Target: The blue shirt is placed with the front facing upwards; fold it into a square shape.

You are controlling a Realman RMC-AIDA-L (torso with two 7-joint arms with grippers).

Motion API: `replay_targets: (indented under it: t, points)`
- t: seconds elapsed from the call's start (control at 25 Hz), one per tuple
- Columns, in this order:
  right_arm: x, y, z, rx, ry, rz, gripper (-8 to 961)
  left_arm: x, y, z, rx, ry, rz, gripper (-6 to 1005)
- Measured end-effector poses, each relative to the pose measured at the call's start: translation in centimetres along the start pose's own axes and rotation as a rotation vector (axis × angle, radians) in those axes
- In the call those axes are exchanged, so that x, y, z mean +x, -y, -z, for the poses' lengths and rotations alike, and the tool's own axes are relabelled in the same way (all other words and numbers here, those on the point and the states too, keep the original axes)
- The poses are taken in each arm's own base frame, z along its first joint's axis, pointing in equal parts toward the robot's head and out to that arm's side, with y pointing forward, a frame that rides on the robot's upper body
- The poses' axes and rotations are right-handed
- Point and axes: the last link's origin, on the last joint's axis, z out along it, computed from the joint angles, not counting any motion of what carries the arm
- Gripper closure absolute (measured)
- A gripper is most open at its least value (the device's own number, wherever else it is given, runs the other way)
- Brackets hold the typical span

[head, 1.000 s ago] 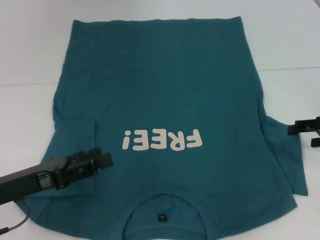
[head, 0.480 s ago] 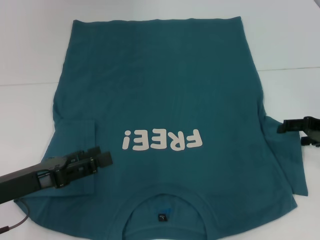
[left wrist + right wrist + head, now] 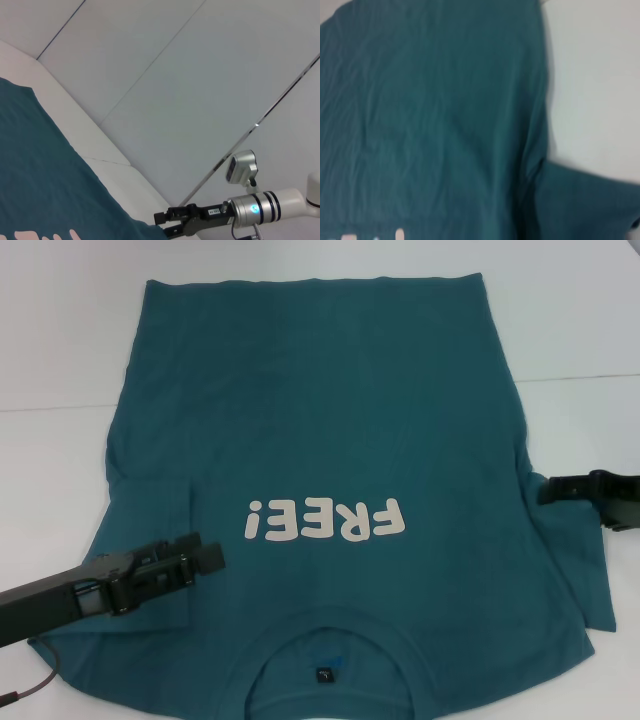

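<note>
Movement over the last second is confined to your right gripper: it has travelled inward to the blue shirt's right sleeve, its finger gap wide open. Shirt lies flat, print up, left sleeve folded in. Left gripper sits unchanged there, apparently closed.

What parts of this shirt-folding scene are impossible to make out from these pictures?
- The blue shirt: its neck edge and shoulders are cut off by the head view's lower border.
- Collar label: its writing is too small to read.
- Left gripper: the head view does not show whether it grips the folded sleeve.
- Right gripper: its arm is cut off at the head view's edge.
</note>
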Motion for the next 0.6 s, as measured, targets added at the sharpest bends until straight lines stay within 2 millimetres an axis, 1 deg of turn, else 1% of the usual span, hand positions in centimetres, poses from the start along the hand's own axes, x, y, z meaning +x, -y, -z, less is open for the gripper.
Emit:
replay_targets:
  t: [0.12, 0.36, 0.6]
  points:
    - [0.3, -0.01, -0.2, 0.001, -0.023, 0.001, 115, 0.0, 0.0, 0.0, 0.0, 0.0, 0.0, 249]
    - [0.21, 0.19, -0.01, 0.004, -0.018, 0.002, 117, 0.0, 0.0, 0.0, 0.0, 0.0, 0.0, 249]
    - [0.2, 0.3, 0.07, 0.008, -0.019, 0.002, 380, -0.02, 0.0, -0.02, -0.001, 0.0, 0.001, 249]
